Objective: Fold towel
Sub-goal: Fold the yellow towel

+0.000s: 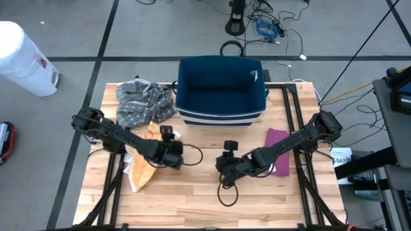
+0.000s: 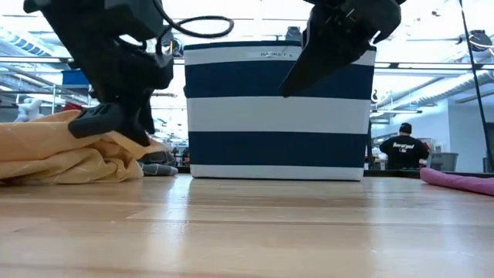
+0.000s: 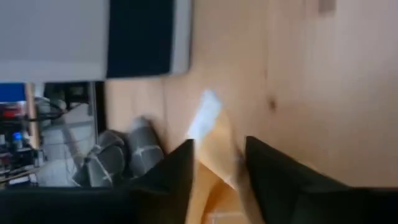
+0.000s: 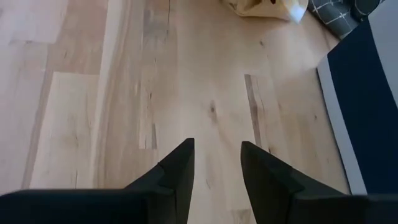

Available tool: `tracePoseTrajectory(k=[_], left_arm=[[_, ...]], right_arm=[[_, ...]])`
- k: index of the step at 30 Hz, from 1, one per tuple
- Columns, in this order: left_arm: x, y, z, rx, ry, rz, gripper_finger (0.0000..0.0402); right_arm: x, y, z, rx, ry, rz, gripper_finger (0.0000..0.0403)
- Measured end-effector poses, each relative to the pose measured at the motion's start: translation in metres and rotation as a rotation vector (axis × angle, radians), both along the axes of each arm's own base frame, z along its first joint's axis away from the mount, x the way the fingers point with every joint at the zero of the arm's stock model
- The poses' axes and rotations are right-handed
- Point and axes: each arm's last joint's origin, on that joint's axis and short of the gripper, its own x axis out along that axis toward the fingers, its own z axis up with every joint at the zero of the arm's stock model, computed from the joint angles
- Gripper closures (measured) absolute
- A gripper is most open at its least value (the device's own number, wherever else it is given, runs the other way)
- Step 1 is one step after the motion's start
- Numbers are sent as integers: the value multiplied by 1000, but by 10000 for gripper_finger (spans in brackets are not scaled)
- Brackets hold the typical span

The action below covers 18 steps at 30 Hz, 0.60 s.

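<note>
Centre frame, the left gripper [image 3: 217, 171] is closing on the yellow towel [image 1: 138, 170]; the right gripper [image 4: 217, 168] hangs parted, empty, before a striped basket [image 2: 278, 108] labelled "BASKET".

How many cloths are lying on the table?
3 show: a yellow towel at the left claw, a grey checked cloth left of the striped basket, and a purple cloth under the right arm. More may hide inside the basket.
</note>
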Motion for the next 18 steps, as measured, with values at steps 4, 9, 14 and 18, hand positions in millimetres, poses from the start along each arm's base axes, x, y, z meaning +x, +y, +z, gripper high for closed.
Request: tracePoseTrajectory(k=[4, 9, 14, 18], left_arm=[[0, 10, -2, -110, 68, 21, 363], [2, 9, -1, -108, 82, -14, 396], [14, -1, 23, -116, 24, -96, 398], [25, -15, 66, -149, -90, -205, 399]], right_arm=[[-1, 2, 0, 5, -2, 4, 283], [1, 3, 1, 15, -25, 4, 283], [2, 4, 3, 10, -39, 17, 283], [2, 4, 3, 4, -39, 28, 282]])
